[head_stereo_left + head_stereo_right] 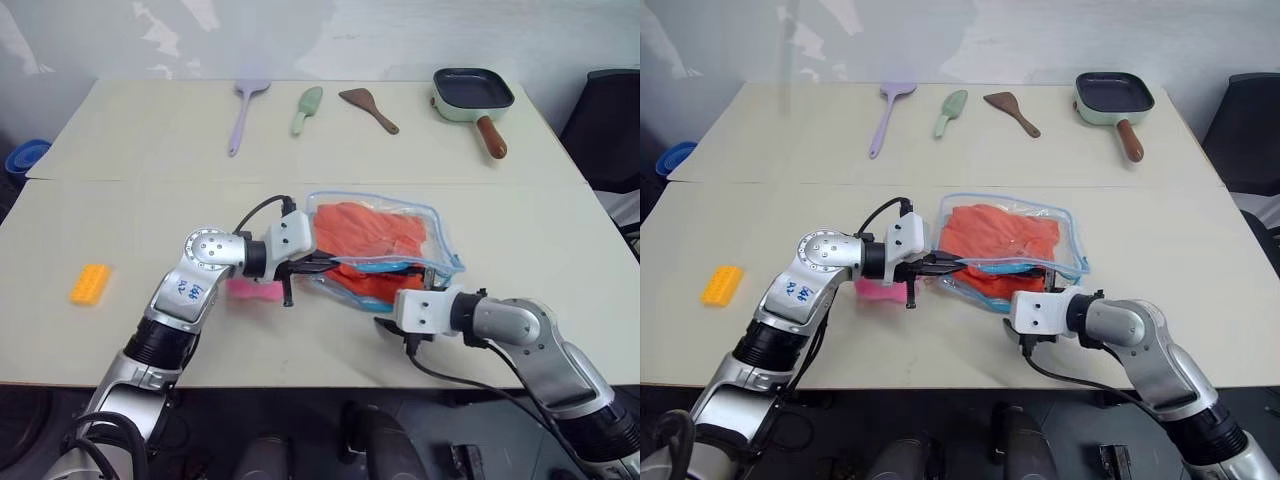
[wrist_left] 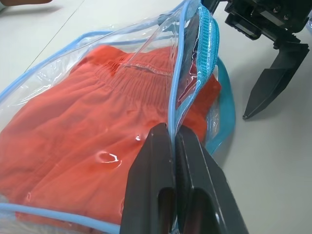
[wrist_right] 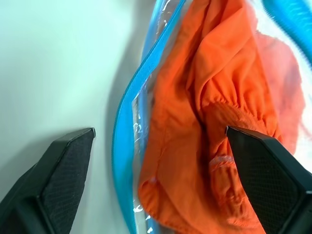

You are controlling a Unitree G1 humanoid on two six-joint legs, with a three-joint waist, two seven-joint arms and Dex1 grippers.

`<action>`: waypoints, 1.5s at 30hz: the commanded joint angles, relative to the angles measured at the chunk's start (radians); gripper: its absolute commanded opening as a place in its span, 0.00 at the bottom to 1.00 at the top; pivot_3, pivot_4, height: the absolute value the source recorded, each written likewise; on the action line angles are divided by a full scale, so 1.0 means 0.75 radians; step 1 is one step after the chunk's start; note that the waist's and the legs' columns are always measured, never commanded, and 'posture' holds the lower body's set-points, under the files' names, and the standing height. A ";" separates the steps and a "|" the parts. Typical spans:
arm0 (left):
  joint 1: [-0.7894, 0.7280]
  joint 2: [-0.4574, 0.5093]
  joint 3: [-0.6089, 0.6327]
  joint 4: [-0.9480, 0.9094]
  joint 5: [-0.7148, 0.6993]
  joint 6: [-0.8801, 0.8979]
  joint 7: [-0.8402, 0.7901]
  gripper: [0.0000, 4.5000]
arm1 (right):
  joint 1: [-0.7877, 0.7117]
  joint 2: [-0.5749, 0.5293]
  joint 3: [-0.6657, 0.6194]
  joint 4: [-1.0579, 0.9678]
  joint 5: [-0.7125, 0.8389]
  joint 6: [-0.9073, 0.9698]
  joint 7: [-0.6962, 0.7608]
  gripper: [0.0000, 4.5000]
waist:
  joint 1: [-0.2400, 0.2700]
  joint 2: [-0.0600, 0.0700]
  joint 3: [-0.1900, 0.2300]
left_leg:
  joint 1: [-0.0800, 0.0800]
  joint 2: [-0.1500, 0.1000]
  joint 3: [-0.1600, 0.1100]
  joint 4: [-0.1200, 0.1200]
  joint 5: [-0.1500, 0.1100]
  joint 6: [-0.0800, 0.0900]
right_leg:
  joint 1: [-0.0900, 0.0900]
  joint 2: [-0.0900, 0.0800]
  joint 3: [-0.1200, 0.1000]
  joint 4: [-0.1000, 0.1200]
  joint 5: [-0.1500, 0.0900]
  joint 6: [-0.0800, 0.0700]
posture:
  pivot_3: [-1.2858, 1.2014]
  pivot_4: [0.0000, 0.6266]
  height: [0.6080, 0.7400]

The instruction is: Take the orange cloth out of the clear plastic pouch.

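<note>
The clear plastic pouch (image 1: 447, 250) with light blue edging lies on the table in front of me, its mouth held open toward me. The orange cloth (image 1: 375, 232) lies folded inside, and a fold bulges at the open mouth (image 3: 195, 122). My left gripper (image 1: 325, 265) reaches in from the left and is shut on the pouch's upper blue zipper edge (image 2: 170, 129), lifting it. My right gripper (image 1: 405, 300) stands open at the mouth, close to me, with one finger on each side of the cloth's fold (image 3: 160, 129) and not clamped on it.
A pink plush toy (image 1: 250, 290) lies under my left wrist and an orange-yellow block (image 1: 90, 283) at the left. Along the back lie a purple spatula (image 1: 245, 115), a green scoop (image 1: 307, 108), a brown spatula (image 1: 368, 108) and a pan (image 1: 472, 95).
</note>
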 commanded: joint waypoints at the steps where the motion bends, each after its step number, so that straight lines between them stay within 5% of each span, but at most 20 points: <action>1: -0.026 -0.001 0.018 -0.025 -0.002 -0.028 -0.001 0.00 | -0.058 0.050 -0.001 -0.011 -0.030 -0.026 -0.065 0.99 | 0.001 0.000 0.000 | 0.000 0.000 0.000 0.000 0.000 0.000 | 0.000 0.000 0.000 0.000 0.000 0.000 | 0.52 0.24 1.00; 5: -0.025 0.001 0.018 -0.027 0.000 -0.031 -0.002 0.00 | -0.077 0.060 -0.006 -0.014 -0.014 -0.039 -0.058 0.86 | 0.003 0.000 0.000 | 0.000 0.000 0.000 0.000 0.000 0.000 | 0.000 0.000 0.000 -0.001 0.000 0.000 | 0.52 0.24 1.00; 9: -0.022 0.002 0.019 -0.031 0.002 -0.031 0.001 0.00 | -0.089 0.054 0.002 0.014 -0.034 -0.043 -0.061 0.55 | 0.003 0.000 0.000 | -0.001 0.000 0.000 0.000 0.000 0.000 | 0.000 0.000 -0.001 -0.001 0.000 0.000 | 0.52 0.24 1.00; 37: -0.034 -0.013 0.020 -0.016 0.002 -0.028 0.015 0.00 | -0.183 0.177 0.167 0.189 -0.241 -0.166 -0.119 0.55 | 0.000 0.000 0.000 | 0.000 0.000 0.000 0.000 0.000 0.000 | 0.000 0.000 -0.001 0.000 0.000 0.000 | 0.52 0.24 1.00; 44: -0.040 -0.020 0.018 -0.014 0.001 -0.025 0.014 0.00 | -0.189 0.203 0.164 0.227 -0.313 -0.159 -0.174 0.99 | -0.001 0.000 0.000 | 0.000 0.000 0.000 0.000 0.000 0.000 | 0.000 0.000 0.000 0.000 0.000 0.000 | 0.52 0.24 1.00; 45: -0.039 -0.020 0.018 -0.015 0.000 -0.025 0.014 0.00 | -0.187 0.199 0.164 0.230 -0.320 -0.159 -0.179 0.99 | -0.003 0.000 0.000 | 0.000 0.000 0.000 0.000 0.000 0.000 | 0.000 0.000 0.000 0.000 0.000 0.000 | 0.52 0.24 1.00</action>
